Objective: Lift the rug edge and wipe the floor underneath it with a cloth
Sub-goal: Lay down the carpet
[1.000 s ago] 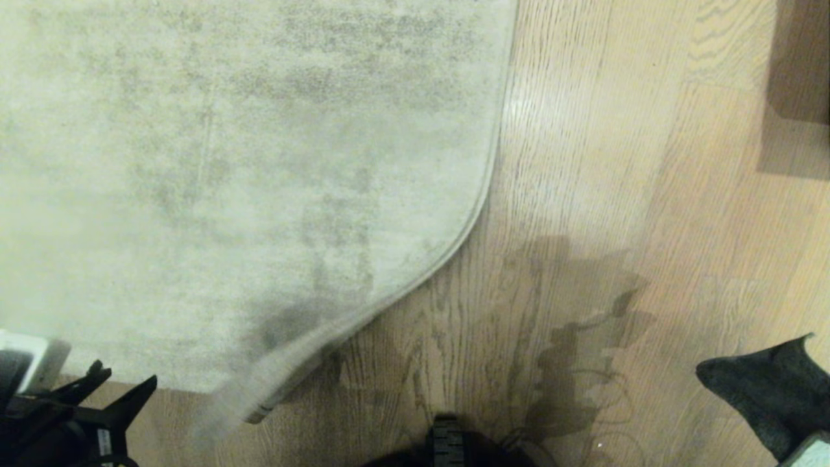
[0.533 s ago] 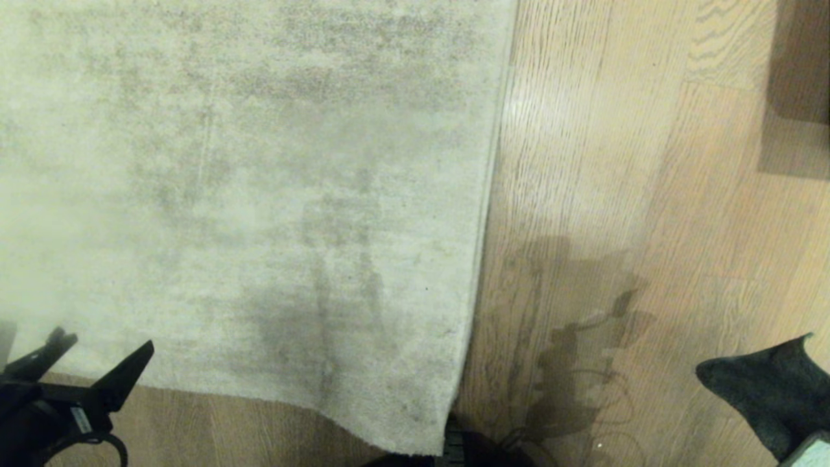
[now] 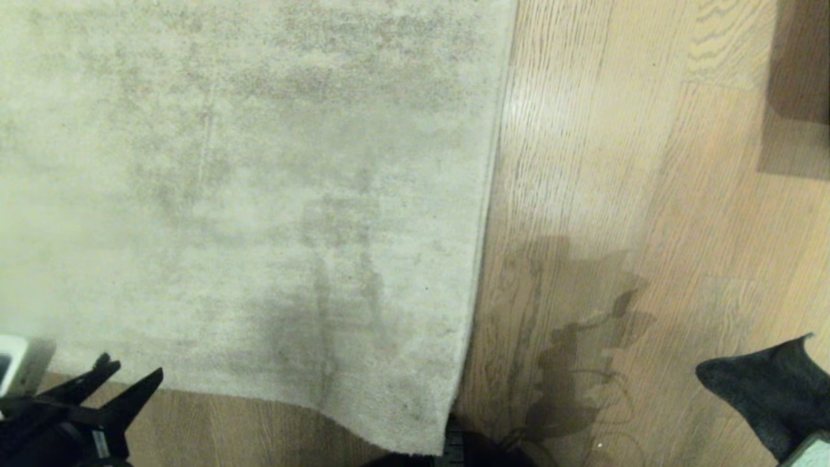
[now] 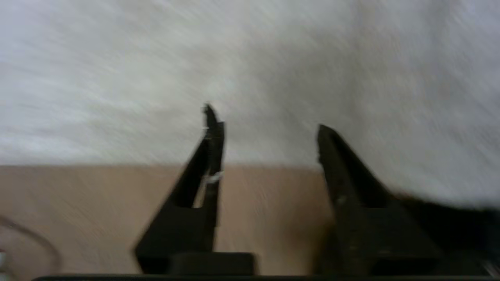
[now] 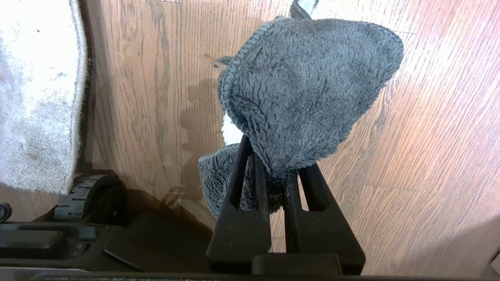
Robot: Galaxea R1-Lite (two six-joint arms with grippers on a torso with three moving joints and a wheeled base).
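Note:
The pale grey-beige rug (image 3: 246,194) lies flat on the wooden floor (image 3: 583,162). Its near rug edge (image 3: 259,399) and right border (image 3: 483,227) rest on the planks. My left gripper (image 3: 131,368) hovers at the near left, just over that edge. In the left wrist view the left gripper (image 4: 265,119) is open, with only floor (image 4: 265,210) and rug (image 4: 250,58) showing between its fingers. The dark grey cloth (image 3: 765,389) hangs at the near right. My right gripper (image 5: 273,164) is shut on the cloth (image 5: 308,86), above bare floor (image 5: 429,136).
My black base (image 3: 454,447) sits at the rug's near right corner, and its wheel (image 5: 90,191) shows in the right wrist view. A dark brown furniture piece (image 3: 801,58) stands at the far right. My shadow falls on the planks (image 3: 570,350).
The rug's near right corner, curled up and falling a second ago, now lies flat. My left gripper stayed at the near left, spread wider, then narrowed. The right arm kept still.

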